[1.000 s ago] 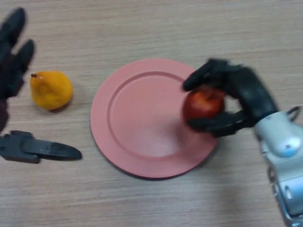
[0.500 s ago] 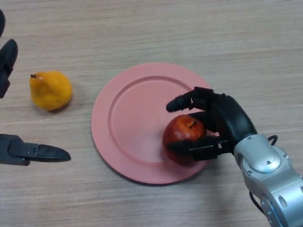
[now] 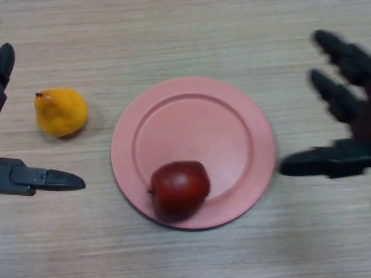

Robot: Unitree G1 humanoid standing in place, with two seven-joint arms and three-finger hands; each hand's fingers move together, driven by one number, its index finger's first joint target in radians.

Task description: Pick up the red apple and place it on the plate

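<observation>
The red apple [image 3: 179, 189] lies on its side on the front part of the pink plate [image 3: 232, 124], near the rim. My right hand [image 3: 339, 101] is open, with straight spread fingers, to the right of the plate and apart from it. It holds nothing. My left hand [image 3: 35, 178] is open at the left edge of the view, its thumb pointing right below the pear.
A yellow-orange pear [image 3: 59, 111] lies on the wooden table [image 3: 191, 35] to the left of the plate, between the left hand's fingers and thumb but not touched.
My right hand has let go of the apple and pulled back to the right, off the plate. The apple has rolled to the plate's front left part.
</observation>
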